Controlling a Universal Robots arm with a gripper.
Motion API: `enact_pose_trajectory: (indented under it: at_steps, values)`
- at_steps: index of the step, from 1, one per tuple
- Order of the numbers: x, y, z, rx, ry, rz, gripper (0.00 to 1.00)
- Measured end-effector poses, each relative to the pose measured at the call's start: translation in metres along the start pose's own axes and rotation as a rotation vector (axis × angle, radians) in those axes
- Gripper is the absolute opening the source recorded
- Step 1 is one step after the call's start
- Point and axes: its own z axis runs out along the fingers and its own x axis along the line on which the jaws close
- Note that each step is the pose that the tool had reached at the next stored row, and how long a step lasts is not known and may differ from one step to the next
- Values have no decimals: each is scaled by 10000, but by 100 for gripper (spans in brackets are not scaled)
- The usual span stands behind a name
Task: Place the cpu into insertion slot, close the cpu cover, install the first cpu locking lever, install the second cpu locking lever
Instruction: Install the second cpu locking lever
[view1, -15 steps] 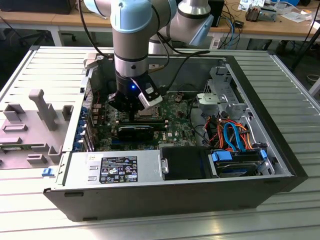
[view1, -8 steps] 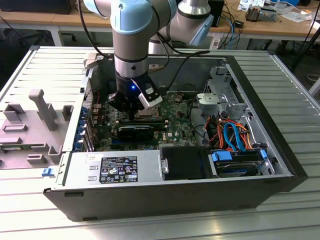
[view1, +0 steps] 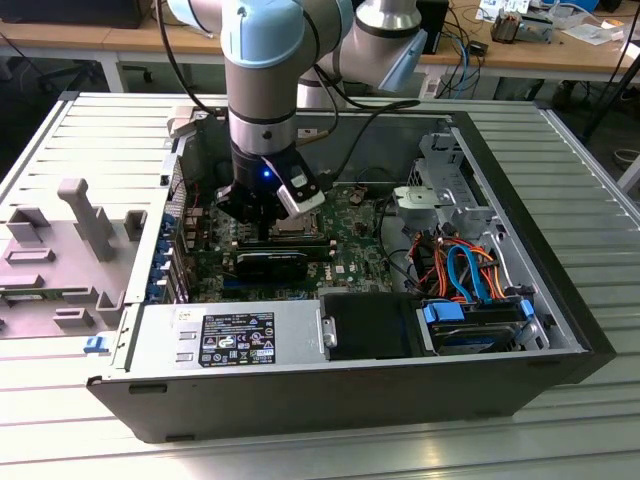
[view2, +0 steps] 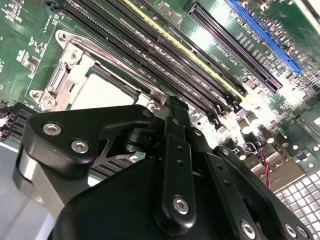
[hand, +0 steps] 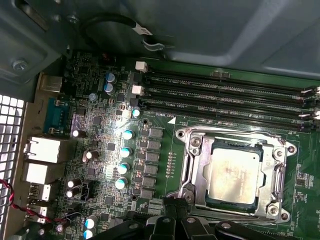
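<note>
Working over a ribbed grey desk, with cluttered benches behind, down inside an open computer case lying on its side. Hanging the gripper low over the motherboard, with the power supply at 6 o'clock of it in the exterior view and the drive cage out at 3 o'clock.

Keeping the jaws together, gripping nothing, tip meeting as one point in both wrist views.

Finding the cpu already seated flat in its socket, dull silver top facing up, also showing in the second wrist view. Finding the cpu cover lying down around it, framing the chip through its window. Not being able to tell whether the wire levers along the socket edges are latched.

Hovering just beside one corner of the socket rather than above the chip: in the exterior view, socket sitting close at roughly 3 o'clock of the gripper, near enough to be almost touching. Running the memory slots parallel to the socket's far edge, across from the gripper.
</note>
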Motion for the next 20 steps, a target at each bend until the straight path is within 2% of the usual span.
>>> enact_pose_trajectory:
  at_steps: [6,9,14,18,20]
  values:
    - [0,5,-5,1,2,-4,11]
    - [1,6,-47,0,0,-4,11]
    - [4,10,-155,0,1,-4,11]
    - [-6,15,-306,-1,4,-4,11]
    - [-8,17,-356,-1,6,-3,11]
